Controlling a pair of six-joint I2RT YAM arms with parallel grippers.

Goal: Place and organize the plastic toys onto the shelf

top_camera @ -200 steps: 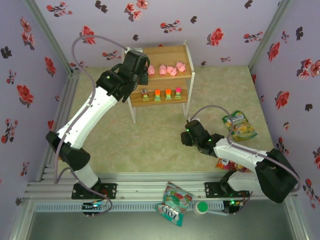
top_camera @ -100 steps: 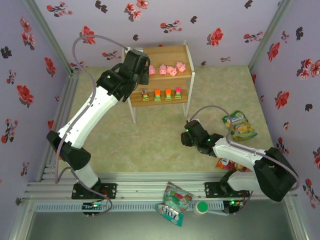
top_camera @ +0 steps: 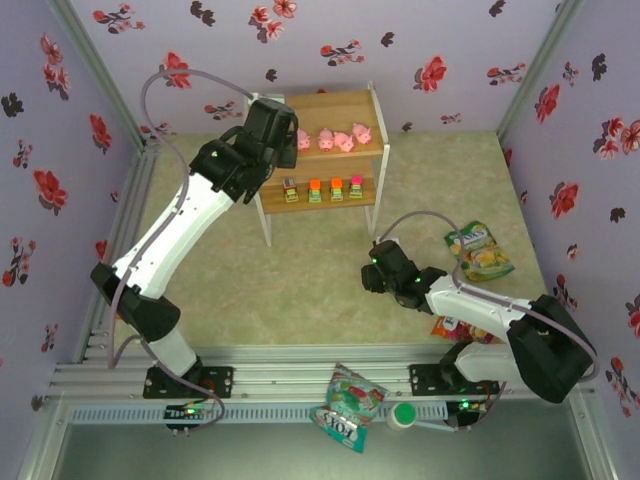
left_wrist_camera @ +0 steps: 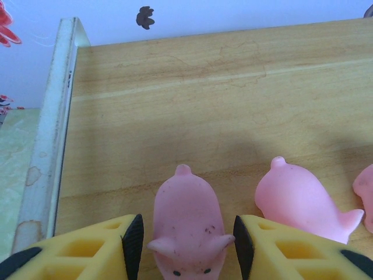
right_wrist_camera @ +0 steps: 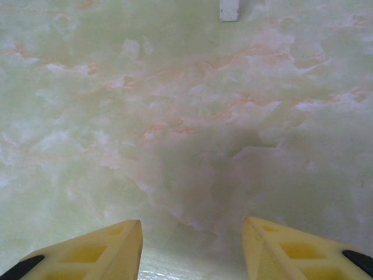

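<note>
- Purple walls with red flower prints (top_camera: 400,40) box in a pale green marbled tabletop (top_camera: 300,270). A two-tier rack of light wooden boards on thin white legs (top_camera: 335,104) stands at the far middle.
- The left gripper (left_wrist_camera: 185,236) is over the left end of the rack's top board. Its yellow fingers stand apart on either side of a small pink rubbery-looking pig figure (left_wrist_camera: 187,213), which rests on the wood, snout toward the camera. Slim gaps show at the pig's flanks, so it is not clamped.
- The right gripper (right_wrist_camera: 192,224) hangs low over bare tabletop, claws apart, nothing between them.
- Handling, as a judgement: the pig looks very light, soft and rounded. It will likely squash a little and could squirt out of a hard pinch. Best hold is across the fat mid-body, not the ears or snout.
- Count, overhead: four pink pigs in a row (top_camera: 344,140) on the top board. I cannot tell whether the bracketed one is among them.
- Four tiny blocky toys with green bases (top_camera: 314,189) line the lower board (top_camera: 369,187).
- Three colourful snack bags (top_camera: 480,252) lie off the rack, near the right arm and the front rail.
</note>
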